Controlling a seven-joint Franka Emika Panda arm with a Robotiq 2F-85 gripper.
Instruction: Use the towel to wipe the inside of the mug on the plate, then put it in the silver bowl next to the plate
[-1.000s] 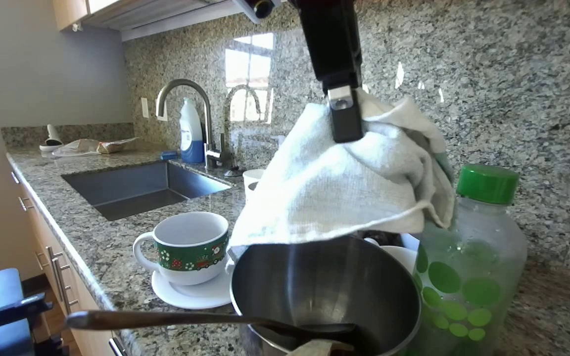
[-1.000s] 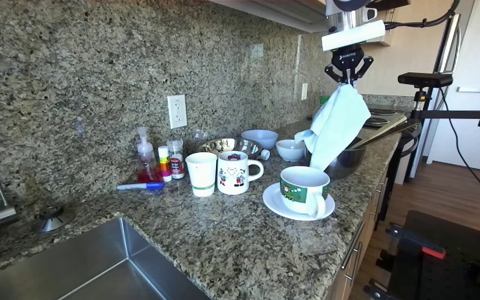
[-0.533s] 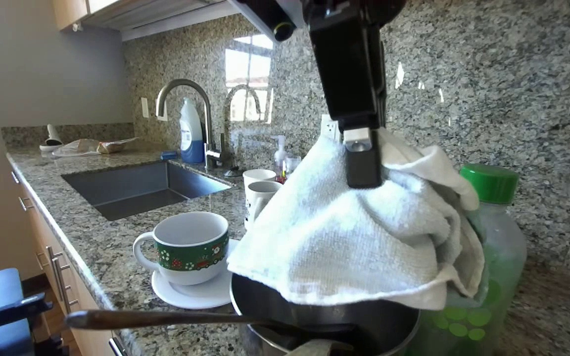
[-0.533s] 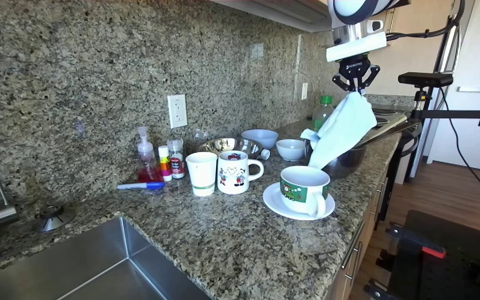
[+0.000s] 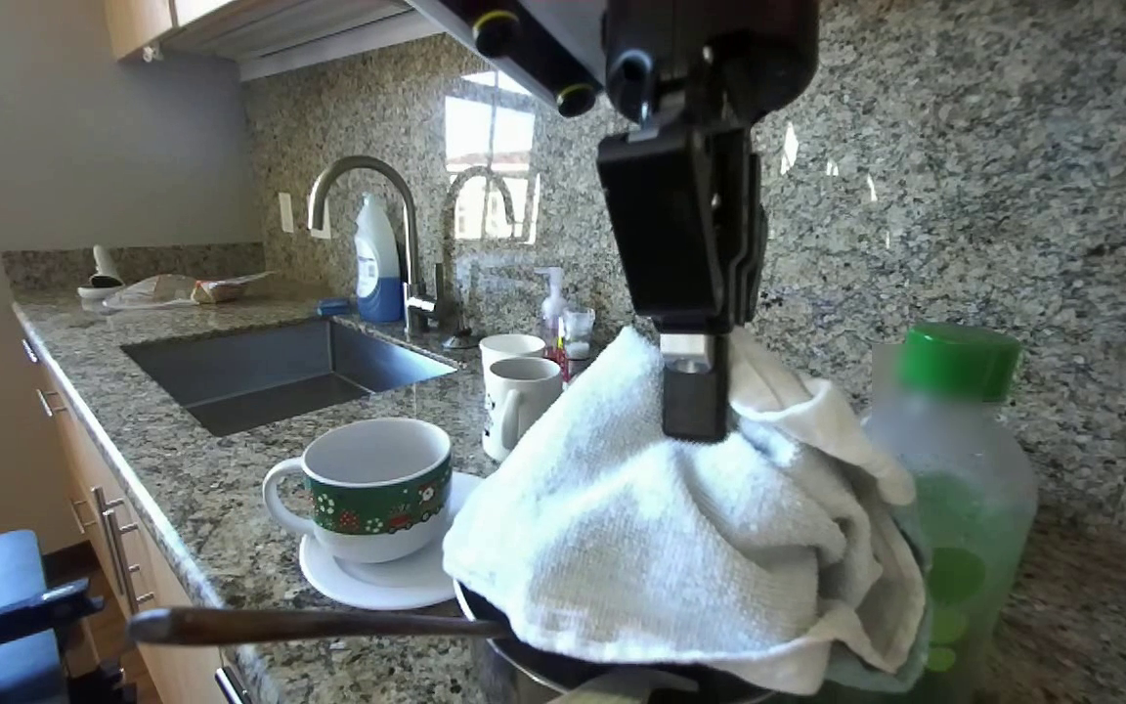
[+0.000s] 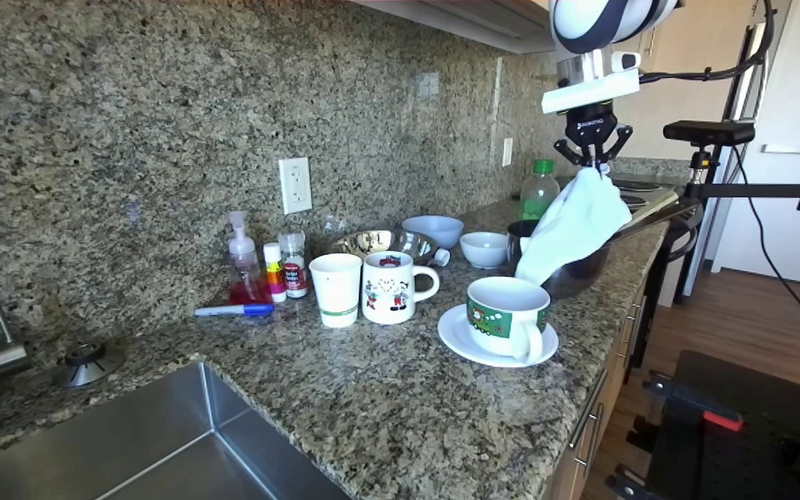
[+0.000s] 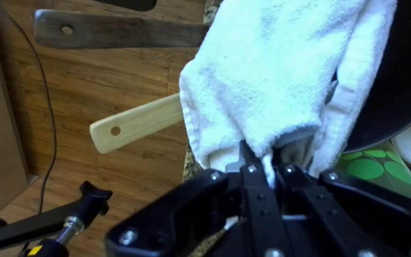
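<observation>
Tool: the black two-fingered Robotiq gripper (image 6: 592, 167) is clenched on the soft white cloth towel (image 5: 680, 548). In the wrist view its fingers lie close together with a pinch of fabric between them; in both exterior views they point downward.

Towel: hangs from the fingertips in thick folds over the large, deep, brushed-steel bowl (image 6: 577, 280), covering much of its mouth. In an exterior view a lower corner overlaps the bowl's outer wall on the mug's side. Contact between cloth and rim: cannot tell.

Bowl: on the speckled granite counter (image 6: 372, 389). A dark wooden handle (image 7: 120, 32) and a pale wooden handle (image 7: 137, 123), each with a hole near its end, slope out past the counter's edge. Their lower ends are hidden from the wrist view by the cloth.

Mug: the wide, squat white ceramic mug with a green patterned band (image 5: 382, 504) sits upright on the round white saucer-like plate (image 6: 452, 340), just beside the bowl.

Surroundings: a translucent bottle with green dots and a green cap (image 5: 978, 460) stands just beside the bowl. Nearer the rectangular steel sink (image 6: 143, 444), a tall white cup with a green stripe (image 6: 337, 298) and a white mug with cartoon figures (image 6: 389, 295) stand side by side; a blue-capped marker (image 6: 254, 310) lies near the backsplash.
</observation>
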